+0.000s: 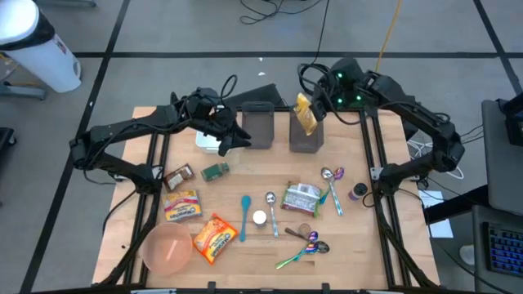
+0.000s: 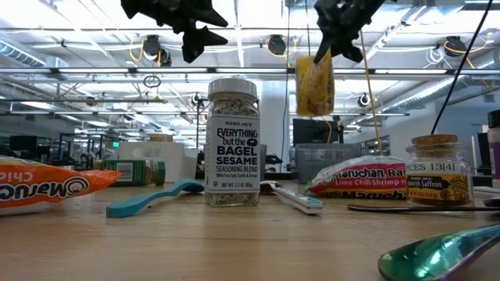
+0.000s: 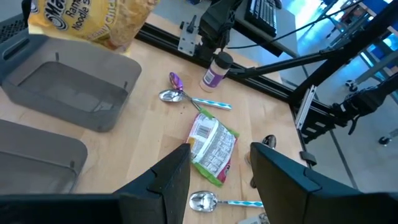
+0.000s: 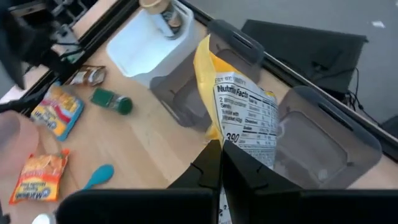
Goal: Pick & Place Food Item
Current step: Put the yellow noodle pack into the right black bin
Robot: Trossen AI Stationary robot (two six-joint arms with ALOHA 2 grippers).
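High view | right end effector (image 1: 307,109) clamped on yellow noodle packet (image 1: 305,114) above right bin (image 1: 306,135) | left end effector (image 1: 231,139) apart, empty

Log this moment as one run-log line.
right gripper: shut on ramen pack | over right bin | left gripper: open, empty, by left bin

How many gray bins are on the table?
2. The left gray bin sits at the table's far middle; the right gray bin is beside it, beneath the yellow packet.
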